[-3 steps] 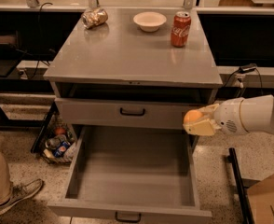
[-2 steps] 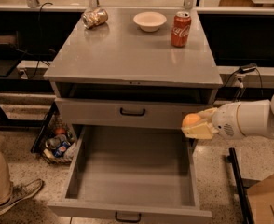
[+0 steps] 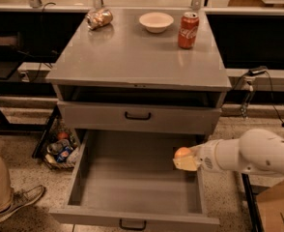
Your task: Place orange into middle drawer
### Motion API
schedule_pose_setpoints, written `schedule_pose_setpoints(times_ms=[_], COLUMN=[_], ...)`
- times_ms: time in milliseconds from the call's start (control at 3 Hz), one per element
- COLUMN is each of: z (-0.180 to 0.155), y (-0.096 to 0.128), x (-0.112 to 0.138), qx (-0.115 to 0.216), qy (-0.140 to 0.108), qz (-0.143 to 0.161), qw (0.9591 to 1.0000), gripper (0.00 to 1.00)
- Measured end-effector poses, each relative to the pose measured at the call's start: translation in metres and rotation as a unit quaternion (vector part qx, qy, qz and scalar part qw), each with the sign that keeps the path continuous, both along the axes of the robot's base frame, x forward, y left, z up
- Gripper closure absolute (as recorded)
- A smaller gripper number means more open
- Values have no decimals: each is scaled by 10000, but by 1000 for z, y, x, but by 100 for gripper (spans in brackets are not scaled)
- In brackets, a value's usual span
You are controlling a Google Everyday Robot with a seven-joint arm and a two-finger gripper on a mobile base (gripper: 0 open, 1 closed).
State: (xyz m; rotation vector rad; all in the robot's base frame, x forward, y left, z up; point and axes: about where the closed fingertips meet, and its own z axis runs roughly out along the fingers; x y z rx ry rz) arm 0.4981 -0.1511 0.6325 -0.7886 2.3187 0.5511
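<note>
The hand (image 3: pixel 186 162) pinches the orange (image 3: pixel 182 152) above the right side of the open middle drawer (image 3: pixel 132 190). At the far right of the cabinet's surface (image 3: pixel 132 57) stands a red can (image 3: pixel 188 30) lettered Coca-Cola.

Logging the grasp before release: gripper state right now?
gripper: closed on the orange, over the right side of the open middle drawer.

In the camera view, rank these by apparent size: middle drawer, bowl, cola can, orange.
1. middle drawer, by far the largest.
2-3. bowl and cola can: they look about alike, so not ranked.
4. orange, held in the gripper over the drawer's right side.
</note>
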Motion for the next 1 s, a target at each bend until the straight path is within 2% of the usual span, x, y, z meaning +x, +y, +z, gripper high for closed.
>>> schedule_pose_setpoints(times_ms=[333, 667, 1000], z=[-78, -142, -185], y=[18, 45, 70], x=[-2, 18, 57], qx=[-80, -112, -159], qy=[428, 597, 429], qz=[-319, -601, -807], qw=[9985, 9963, 9957], gripper=[100, 100, 82])
